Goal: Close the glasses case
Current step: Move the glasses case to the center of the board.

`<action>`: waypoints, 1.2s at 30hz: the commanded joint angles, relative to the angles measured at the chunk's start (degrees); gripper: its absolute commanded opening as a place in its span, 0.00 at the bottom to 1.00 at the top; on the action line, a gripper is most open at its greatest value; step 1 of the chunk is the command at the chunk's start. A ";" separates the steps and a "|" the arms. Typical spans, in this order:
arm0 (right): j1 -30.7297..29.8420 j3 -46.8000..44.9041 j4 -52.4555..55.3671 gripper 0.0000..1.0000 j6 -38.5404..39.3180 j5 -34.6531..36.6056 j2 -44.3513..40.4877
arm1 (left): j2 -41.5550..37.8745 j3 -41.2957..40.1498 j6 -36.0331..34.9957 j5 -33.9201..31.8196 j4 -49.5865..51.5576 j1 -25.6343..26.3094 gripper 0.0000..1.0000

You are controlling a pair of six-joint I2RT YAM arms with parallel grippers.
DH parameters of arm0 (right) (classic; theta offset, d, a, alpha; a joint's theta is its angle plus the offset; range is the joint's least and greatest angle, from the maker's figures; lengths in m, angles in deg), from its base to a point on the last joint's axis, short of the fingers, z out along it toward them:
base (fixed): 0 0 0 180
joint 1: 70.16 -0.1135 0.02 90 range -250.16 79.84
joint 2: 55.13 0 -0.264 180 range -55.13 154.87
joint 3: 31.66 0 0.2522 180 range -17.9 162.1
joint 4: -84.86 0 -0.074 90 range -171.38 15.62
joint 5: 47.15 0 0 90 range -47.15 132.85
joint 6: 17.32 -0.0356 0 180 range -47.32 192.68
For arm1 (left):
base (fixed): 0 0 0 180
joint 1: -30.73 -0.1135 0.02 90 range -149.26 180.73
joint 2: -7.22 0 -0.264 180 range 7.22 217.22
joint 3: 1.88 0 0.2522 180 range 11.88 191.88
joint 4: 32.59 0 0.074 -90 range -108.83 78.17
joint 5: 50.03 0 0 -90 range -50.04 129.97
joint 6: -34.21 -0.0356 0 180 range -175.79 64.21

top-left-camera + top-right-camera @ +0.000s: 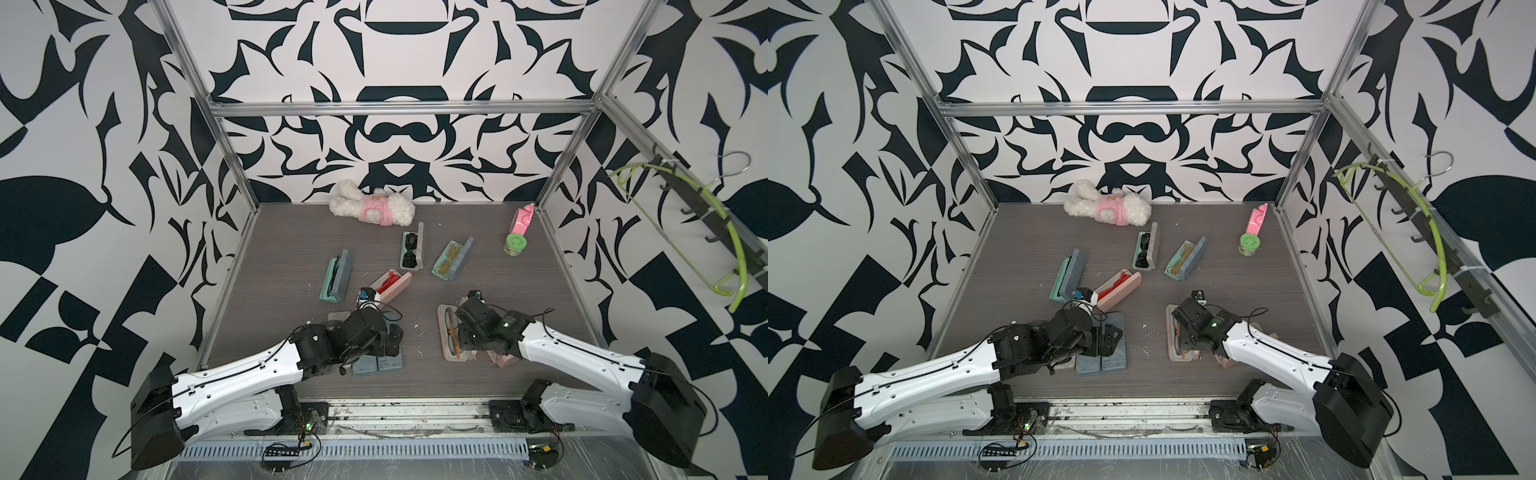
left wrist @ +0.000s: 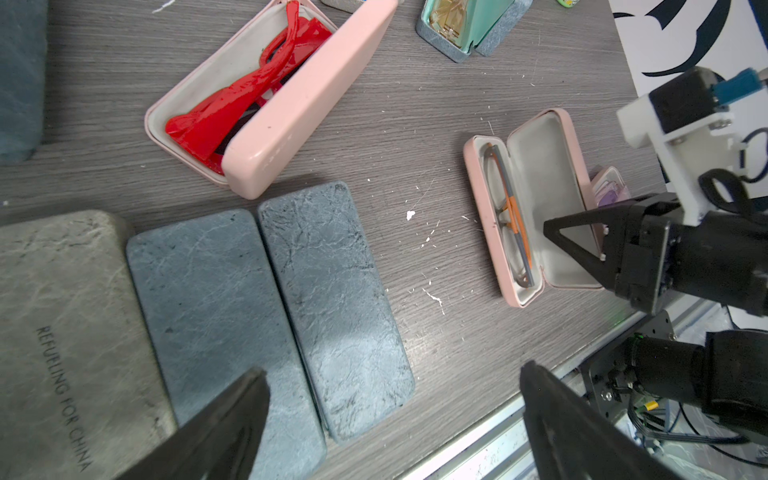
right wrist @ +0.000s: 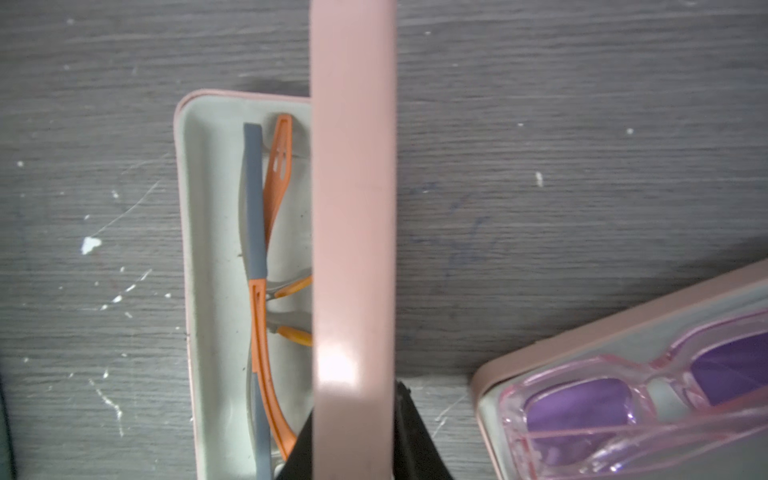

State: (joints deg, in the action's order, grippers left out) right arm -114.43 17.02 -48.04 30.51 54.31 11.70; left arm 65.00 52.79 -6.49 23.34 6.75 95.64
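Observation:
The glasses case [image 2: 498, 257] is pink with a pale lining and lies open at the front right of the table [image 1: 446, 332] [image 1: 1172, 332]. Grey and orange glasses [image 3: 257, 208] lie in its base [image 3: 216, 249]. Its lid [image 3: 353, 208] stands raised on edge. My right gripper [image 3: 355, 403] is shut on that lid, one black finger [image 3: 415, 436] on each face. In both top views the right gripper [image 1: 469, 347] [image 1: 1192, 345] covers the lid. My left gripper [image 2: 392, 374] hangs open and holds nothing, above two closed blue-grey cases [image 2: 332, 291] at front left [image 1: 378, 365].
A second pink case with purple glasses [image 3: 623, 395] lies just beside the right gripper. Further back are open cases holding red glasses [image 1: 390, 284], black sunglasses [image 1: 411, 251] and gold glasses [image 1: 451, 259]; an open teal case [image 1: 336, 278]; a plush toy [image 1: 372, 203]; a green-lidded jar [image 1: 514, 245].

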 commanded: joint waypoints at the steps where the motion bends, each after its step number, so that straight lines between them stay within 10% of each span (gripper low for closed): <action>1: -2.40 3.11 0.50 0.24 -1.91 2.13 1.64 | -0.87 -1.32 0.11 -0.01 0.73 0.11 1.00; 36: -17.05 15.90 0.76 0.25 -13.89 6.99 18.28 | -3.81 -4.24 1.46 -0.10 1.15 0.16 0.99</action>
State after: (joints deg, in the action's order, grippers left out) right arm -130.54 30.62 -46.59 18.23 60.45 29.44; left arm 62.09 49.45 -5.42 23.36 6.97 95.64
